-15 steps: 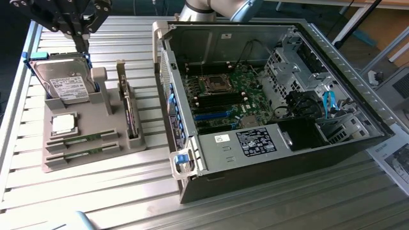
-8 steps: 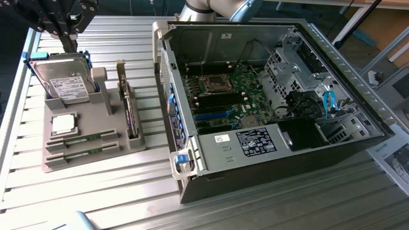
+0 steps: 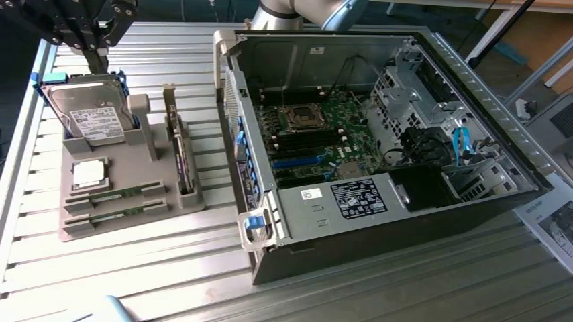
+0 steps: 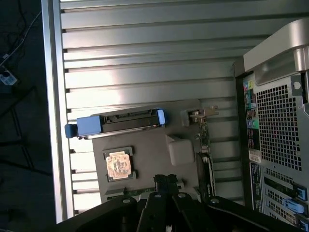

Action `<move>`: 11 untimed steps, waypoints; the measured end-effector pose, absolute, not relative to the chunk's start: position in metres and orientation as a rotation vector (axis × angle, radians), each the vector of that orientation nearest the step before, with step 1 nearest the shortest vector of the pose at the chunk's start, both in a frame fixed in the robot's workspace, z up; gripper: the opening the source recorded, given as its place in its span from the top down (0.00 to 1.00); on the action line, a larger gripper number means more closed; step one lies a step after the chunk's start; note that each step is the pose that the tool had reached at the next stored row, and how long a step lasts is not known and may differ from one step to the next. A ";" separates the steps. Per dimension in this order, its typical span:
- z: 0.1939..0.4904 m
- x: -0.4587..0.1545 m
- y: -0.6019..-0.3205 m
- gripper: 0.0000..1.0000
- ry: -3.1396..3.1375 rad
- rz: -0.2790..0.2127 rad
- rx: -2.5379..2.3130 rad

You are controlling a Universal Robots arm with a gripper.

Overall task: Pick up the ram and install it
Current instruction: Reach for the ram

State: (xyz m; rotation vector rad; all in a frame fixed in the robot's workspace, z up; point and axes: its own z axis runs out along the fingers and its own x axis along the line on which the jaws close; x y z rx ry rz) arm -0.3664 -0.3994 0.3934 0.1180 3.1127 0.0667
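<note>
Table [image 3: 134, 282]: ribbed metal slats, spread across the whole exterior view under everything else.
Gripper [image 3: 96, 62]: hung at the upper left of the exterior view, just above the top edge of the hard drive; seen end-on in the wrist view [image 4: 166, 180].
Jaws: pressed together, fingers side by side with nothing between them.
Hard drive [image 3: 90, 117]: stood on edge in a blue carrier, label facing forward, at the far end of the holder.
Holder [image 3: 134, 161]: grey moulded tray, left of centre in the exterior view, carrying all the loose parts.
Processor [image 3: 88, 174]: square silver chip, lay flat in its pocket below the hard drive.
Ram [image 3: 115, 196]: thin green stick, stood on edge in a slot at the lower left of the exterior view, well apart from the gripper and untouched.
Second stick [image 3: 115, 212]: stood parallel, just beside the first, in the nearest slot.
Expansion card [image 3: 179, 157]: stood on edge along the holder's right side.
Computer case [image 3: 394, 221]: lay on its side, panel off, across the centre and right of the exterior view.
Motherboard [image 3: 313, 137]: green, exposed inside the case, with dark slots beside the socket.
Paper [image 3: 553, 225]: printed sheet at the right edge.
</note>
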 end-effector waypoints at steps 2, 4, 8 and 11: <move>0.393 -0.366 -0.401 0.90 3.112 0.067 0.118; 0.393 -0.366 -0.404 0.90 3.112 0.066 0.118; 0.393 -0.366 -0.414 0.90 3.113 0.065 0.118; 0.393 -0.366 -0.426 0.90 3.113 0.062 0.118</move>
